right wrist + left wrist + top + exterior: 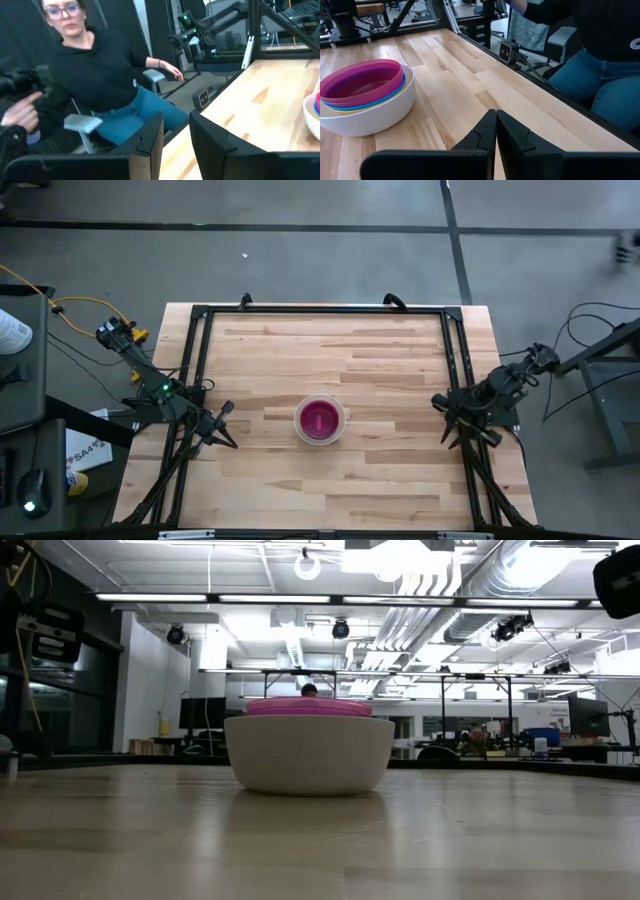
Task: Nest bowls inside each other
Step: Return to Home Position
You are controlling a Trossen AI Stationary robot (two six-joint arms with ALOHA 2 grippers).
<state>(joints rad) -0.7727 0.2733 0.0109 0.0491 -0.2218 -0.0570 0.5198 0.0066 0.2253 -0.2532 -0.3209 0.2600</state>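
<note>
The bowls stand nested in one stack point(320, 420) at the middle of the table. The white bowl point(375, 112) is outermost and rests on its base. Yellow, blue and purple rims show inside it, and the red-pink bowl point(362, 80) sits on top. In the low view the pink rim point(308, 707) stands above the white wall point(308, 755). My left gripper point(496, 120) is shut and holds nothing, left of the stack near the table's left rail point(225, 435). My right gripper point(175, 127) is open with nothing between its fingers, by the right rail point(458, 438).
A black metal frame point(320, 310) runs around the tabletop. A person in a dark top and jeans point(100, 75) sits just beyond the table's near edge. Bare wood point(330, 350) lies all around the stack.
</note>
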